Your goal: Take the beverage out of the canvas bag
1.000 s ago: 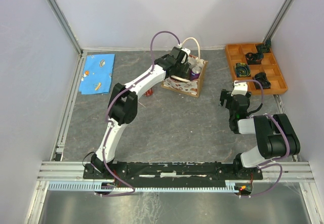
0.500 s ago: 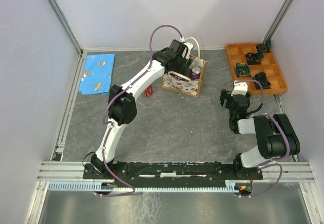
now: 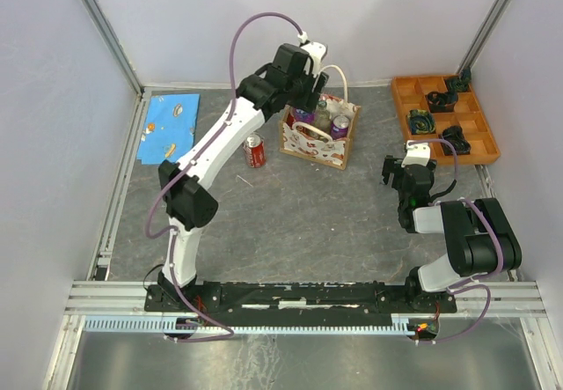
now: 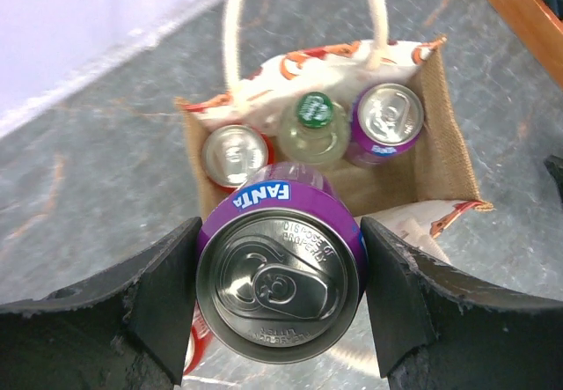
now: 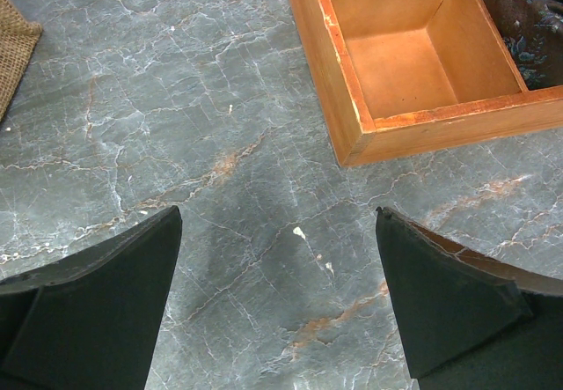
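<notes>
Left gripper [image 4: 280,320] clamped on purple Fanta aluminium can [image 4: 277,275], silver pull-tab top facing the wrist camera, held above small cream canvas bag [image 3: 318,150] with red-brown print and 2 looped handles, standing on grey counter [image 3: 290,214]. 3 drinks [image 4: 314,130] inside bag. Right gripper [image 5: 277,223] fingers spread apart.

Bright metal, coarse cloth, matt stone-look worktop

The purple can [image 4: 280,271] has a shiny bare-metal lid and a glossy printed wall. The left tool [image 4: 280,315] is matt black and rough at its edges. The canvas bag [image 4: 444,157] shows coarse brown weave inside and smoother printed cloth outside, with twisted cord handles [image 4: 376,16]. The worktop [image 5: 176,99] looks like matt grey veined stone. The tray [image 5: 440,128] is orange wood, scuffed along its rim.
</notes>
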`<action>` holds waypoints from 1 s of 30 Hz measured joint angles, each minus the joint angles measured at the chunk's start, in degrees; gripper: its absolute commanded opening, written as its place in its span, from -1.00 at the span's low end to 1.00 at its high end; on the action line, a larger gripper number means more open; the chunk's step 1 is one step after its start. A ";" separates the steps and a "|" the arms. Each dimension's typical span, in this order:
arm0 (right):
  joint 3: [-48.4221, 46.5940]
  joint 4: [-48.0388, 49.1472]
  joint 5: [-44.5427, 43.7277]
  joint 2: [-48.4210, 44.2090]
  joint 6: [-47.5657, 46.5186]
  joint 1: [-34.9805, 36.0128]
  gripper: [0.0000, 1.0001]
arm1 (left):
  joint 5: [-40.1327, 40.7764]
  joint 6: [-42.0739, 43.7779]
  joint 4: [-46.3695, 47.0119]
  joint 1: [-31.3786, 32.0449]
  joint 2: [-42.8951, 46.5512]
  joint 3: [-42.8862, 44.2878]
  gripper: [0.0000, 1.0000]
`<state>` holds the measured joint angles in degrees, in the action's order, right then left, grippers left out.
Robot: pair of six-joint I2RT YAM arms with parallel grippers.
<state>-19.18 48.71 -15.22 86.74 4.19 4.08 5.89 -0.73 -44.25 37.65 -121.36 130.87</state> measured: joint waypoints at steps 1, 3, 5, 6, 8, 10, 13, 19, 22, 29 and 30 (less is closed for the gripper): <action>0.00 0.02 0.00 0.00 0.00 0.00 0.98 | 1.33 0.57 0.11 0.02 1.20 -0.22 -0.94; 0.00 0.02 0.00 0.00 0.00 0.00 0.98 | 4.44 1.55 0.66 0.02 4.57 -1.77 -0.94; 0.00 0.02 0.00 0.00 0.00 0.00 0.98 | 7.63 2.36 0.83 0.02 7.82 -3.54 -0.94; 0.00 0.00 0.00 0.00 0.00 0.00 0.98 | 9.66 3.02 1.14 0.02 10.05 -4.92 -0.94; 0.00 0.02 0.00 0.00 0.00 0.00 0.98 | 12.37 3.54 1.51 -0.46 13.14 -6.86 -0.94; 0.00 0.02 0.00 0.00 0.00 0.00 0.98 | 14.19 3.69 2.08 -1.38 15.85 -9.29 -0.94; 0.00 0.00 0.00 0.00 0.00 0.00 0.98 | 15.41 3.61 4.59 -3.87 20.11 -16.22 -0.94; 0.00 0.02 0.00 0.00 0.00 0.00 0.98 | 16.52 1.18 9.11 -11.41 27.41 -35.19 -0.94; 0.00 0.02 0.00 0.00 0.00 0.00 0.98 | 16.83 -0.13 10.71 -14.86 29.94 -43.04 -0.94; 0.00 0.00 0.00 0.00 0.00 0.00 0.98 | 17.27 -4.24 17.66 -17.46 34.67 -56.61 -0.94; 0.00 0.02 0.00 0.00 0.00 0.00 0.98 | 16.59 -4.87 19.08 -17.88 35.04 -58.29 -0.94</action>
<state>-19.18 48.73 -15.22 86.74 4.19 4.08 22.48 -5.61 -25.17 19.77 -86.32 72.58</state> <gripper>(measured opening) 0.991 0.736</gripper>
